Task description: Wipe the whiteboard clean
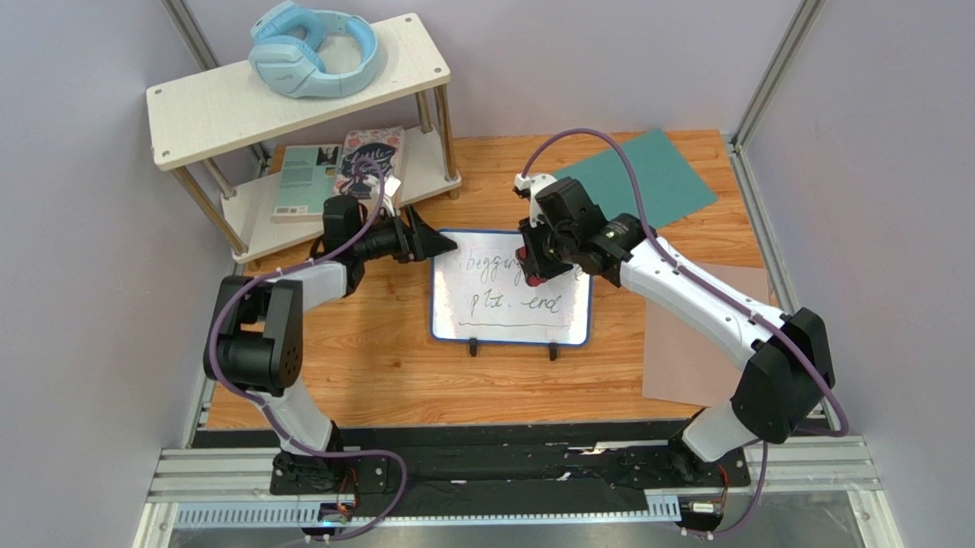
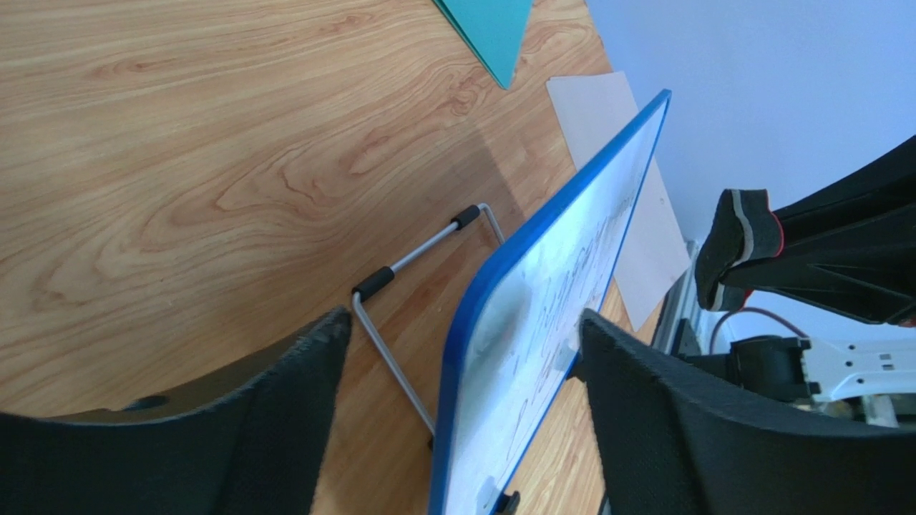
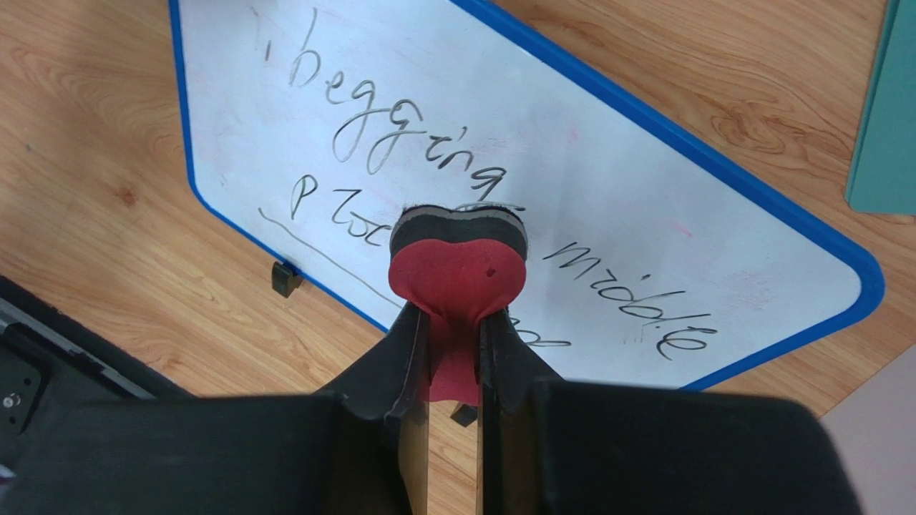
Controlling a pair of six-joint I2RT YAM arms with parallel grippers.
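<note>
Right gripper [image 3: 454, 333] clamps a red felt eraser [image 3: 457, 268] before the handwritten face of the blue-framed whiteboard [image 3: 602, 161], propped on the wooden worktop [image 3: 108, 247]; left gripper [image 2: 464, 327], fingers spread, straddles its side edge.

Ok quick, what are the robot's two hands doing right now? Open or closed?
Left gripper: open, its fingers on either side of the whiteboard edge.
Right gripper: shut on the red eraser.

The whiteboard [image 1: 510, 300] — white, blue frame, dark handwriting — eraser [image 3: 457, 268] red and black
</note>
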